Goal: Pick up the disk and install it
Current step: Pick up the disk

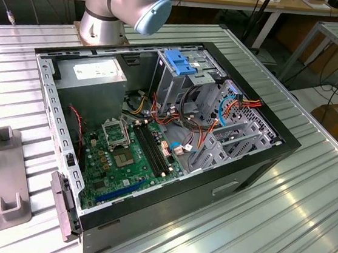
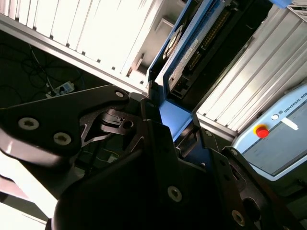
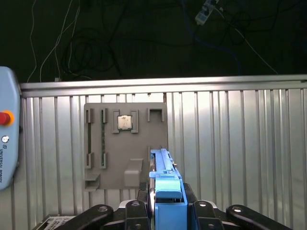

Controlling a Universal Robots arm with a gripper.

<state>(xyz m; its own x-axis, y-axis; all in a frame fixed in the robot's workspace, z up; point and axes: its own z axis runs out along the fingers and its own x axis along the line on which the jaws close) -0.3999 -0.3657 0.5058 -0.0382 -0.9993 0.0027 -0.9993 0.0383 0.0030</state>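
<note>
**Disk clamped in the jaws, over the ribbed table**

The black metal two-finger gripper (image 3: 167, 211) is clenched on the disk (image 2: 178, 64), a flat rectangular drive with a dark metal casing and smooth blue plastic side rails. The fingers press on its two broad faces (in the first wrist view the drive is seen edge-on, one blue rail facing the camera). Beyond the disk in that view lies the silver ribbed aluminium table (image 3: 240, 153). On it sits a matte grey moulded fixture plate (image 3: 110, 158) with slotted pockets, one holding a small square silvery processor chip (image 3: 125, 122). A pale blue teach pendant (image 3: 6, 148) rests beside the plate.

In the exterior view an open black tower computer case (image 1: 243, 171) lies on its side, showing a green motherboard (image 1: 122, 164), a grey boxy power-supply box (image 1: 95, 78) and a metal drive cage (image 1: 181, 73) with a blue handle.
</note>
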